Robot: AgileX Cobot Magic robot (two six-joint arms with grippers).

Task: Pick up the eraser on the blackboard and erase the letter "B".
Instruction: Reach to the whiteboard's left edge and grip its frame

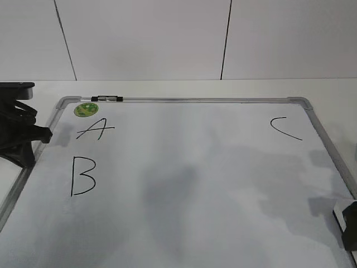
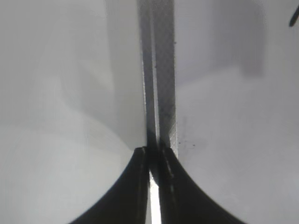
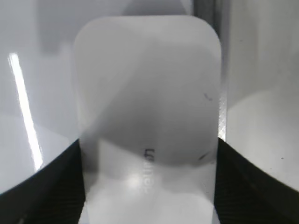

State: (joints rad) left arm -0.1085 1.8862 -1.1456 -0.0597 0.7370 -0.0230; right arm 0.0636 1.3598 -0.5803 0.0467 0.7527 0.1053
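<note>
The blackboard (image 1: 184,167) fills the lower frame of the exterior view. The sticker (image 1: 86,109) sits at its upper left, the "A" (image 1: 95,130) just below, the letter "B" (image 1: 82,176) under that. The "C" (image 1: 284,128) lies at upper right, the eraser (image 1: 339,215) at the lower right edge

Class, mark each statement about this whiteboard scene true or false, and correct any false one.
1. The letter "B" is already wiped off. False: it is intact.
2. The eraser sits between the right gripper fingers. True.
3. The green sticker lies below the "B". False: it is above the "A".
4. The left gripper is shut. True.
5. The "C" is on the blackboard right side. True.
</note>
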